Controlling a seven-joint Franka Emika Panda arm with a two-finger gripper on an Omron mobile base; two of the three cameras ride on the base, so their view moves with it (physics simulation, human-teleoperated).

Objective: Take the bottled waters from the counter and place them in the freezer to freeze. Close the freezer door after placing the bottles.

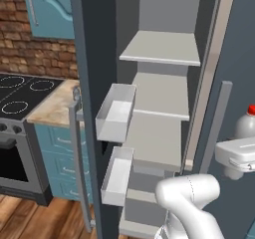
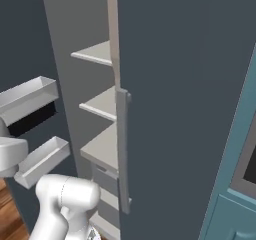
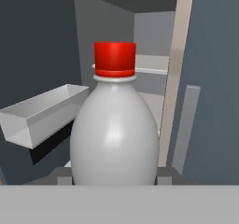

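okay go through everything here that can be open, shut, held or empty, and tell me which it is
freezer door: open, swung wide.
door bins: both empty.
freezer shelves: bare, no bottle on them.
red-capped bottle: upright, held by the gripper in front of the open freezer.
gripper: jaws shut on the bottle.

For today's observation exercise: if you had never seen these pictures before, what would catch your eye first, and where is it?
The whitish bottle with a red cap stands out, upright and close in the hand view, held by the gripper. Behind it the freezer is open, its pale shelves bare. The freezer door stands swung out on the left, with two white bins on its inner face.
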